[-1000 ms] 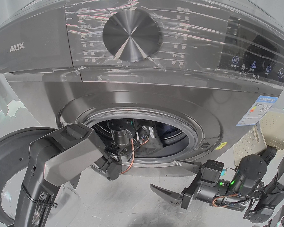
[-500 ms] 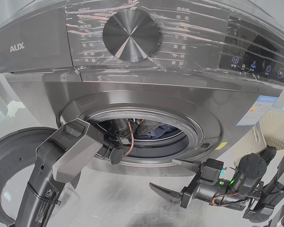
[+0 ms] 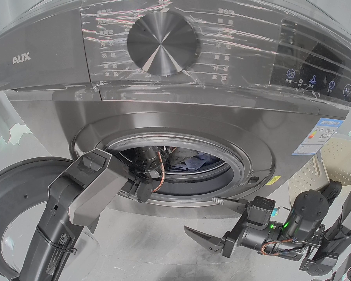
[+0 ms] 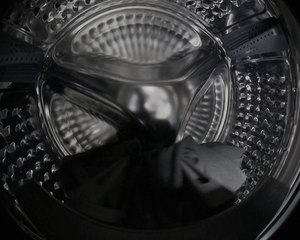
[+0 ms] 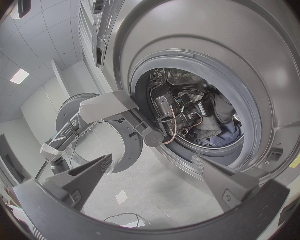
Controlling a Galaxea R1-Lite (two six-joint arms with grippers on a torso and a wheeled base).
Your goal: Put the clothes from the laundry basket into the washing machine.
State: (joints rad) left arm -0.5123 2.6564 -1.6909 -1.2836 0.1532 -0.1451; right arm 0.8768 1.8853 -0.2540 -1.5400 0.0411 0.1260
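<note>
The washing machine (image 3: 175,110) stands with its round opening (image 3: 238,164) uncovered. My left arm (image 3: 93,184) reaches through the opening, with its wrist (image 5: 170,109) inside the drum. Its far end sits against the clothes. A grey garment (image 4: 210,167) and darker cloth (image 4: 116,177) lie heaped at the bottom of the drum (image 4: 130,40). Blue and grey clothes (image 3: 191,161) show through the opening, and the same heap of clothes (image 5: 220,124) shows beyond the left wrist. My right gripper (image 3: 201,215) hangs open and holds nothing, low in front of the machine, right of the opening.
The machine's door (image 3: 11,200) is swung wide open at the left, beside my left arm. A cream perforated laundry basket (image 3: 339,164) stands at the right of the machine, behind my right arm. Bare grey floor (image 3: 152,246) lies in front of the machine.
My left arm has pushed deeper into the drum, and blue and grey clothes now show inside the opening. The right arm has hardly moved.
</note>
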